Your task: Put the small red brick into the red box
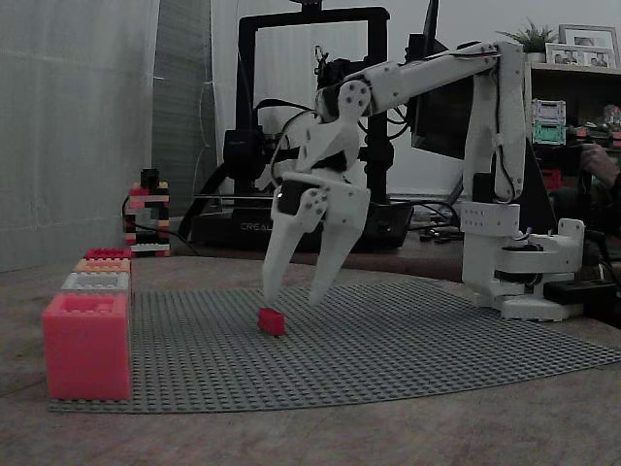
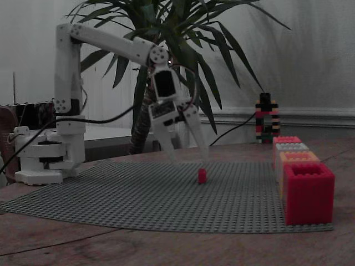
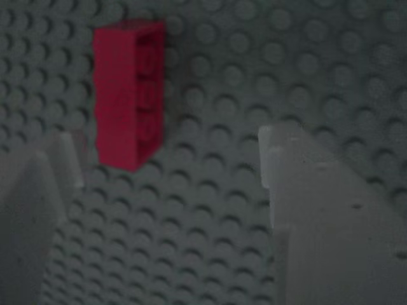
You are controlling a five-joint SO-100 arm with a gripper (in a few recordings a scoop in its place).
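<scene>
Grey baseplate (image 1: pixel 408 340) is laid on the surface (image 1: pixel 291 442), with the small red brick (image 1: pixel 271 321) resting on it. The white pincer (image 1: pixel 290 302) is held wide just above the brick; the red box (image 1: pixel 86 346) is set well apart at nine o'clock.

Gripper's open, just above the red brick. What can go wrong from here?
1. In the wrist view the small red brick sits off-centre, near the left-hand finger; the open gripper may land on it or knock it.
2. The red box stands beside other boxes; a loose release could miss it.
</scene>
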